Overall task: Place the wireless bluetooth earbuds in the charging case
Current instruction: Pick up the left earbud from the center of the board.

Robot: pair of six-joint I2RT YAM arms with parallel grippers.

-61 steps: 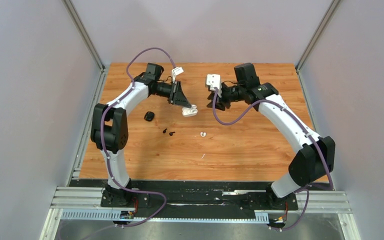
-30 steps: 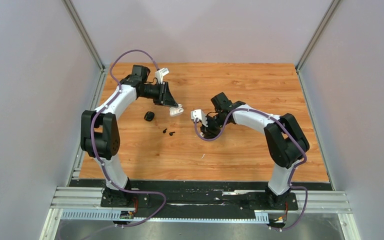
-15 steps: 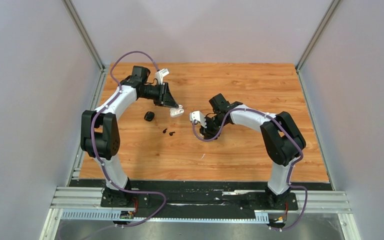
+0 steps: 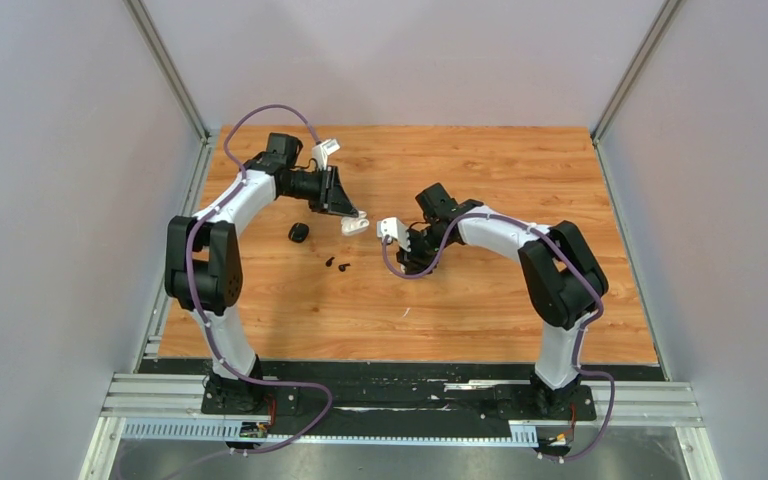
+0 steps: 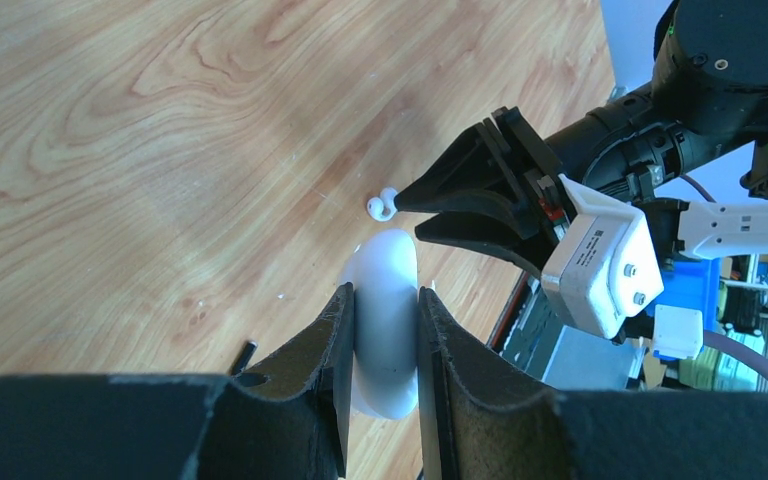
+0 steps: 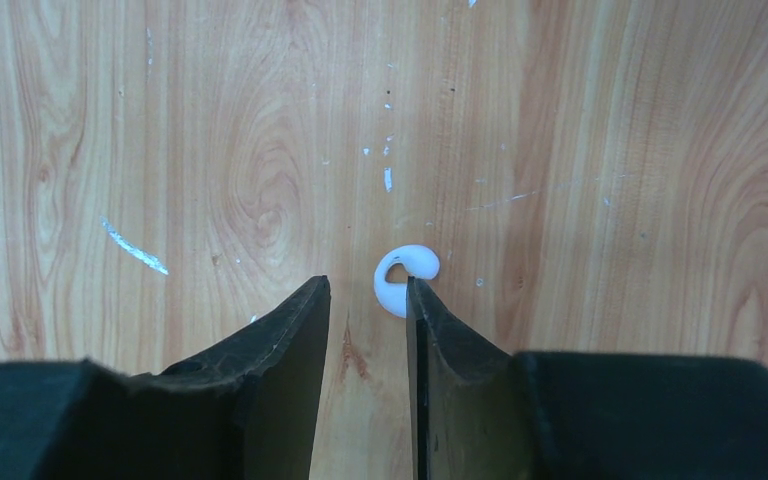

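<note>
Right wrist view: white earbud (image 6: pixel 405 280) lies on the surface (image 6: pixel 160 150) at one tip of the half-open, empty right pincer (image 6: pixel 367 292); left pincer (image 5: pixel 385 300) grips a white case (image 5: pixel 380 255).

Wooden table (image 4: pixel 480 310), plan view: orange-brown boards with the grain running left to right. On the left half we find a small, rounded black case (image 4: pixel 299 232). Nearer the front edge lies a black earbud (image 4: pixel 330 263), with a second black earbud (image 4: pixel 344 267) just beside it, both apart from the case. In the right wrist view we see a white earbud (image 6: pixel 406 278), hook-shaped, lying flat on the boards among pale scuffs (image 6: pixel 135 248).
</note>
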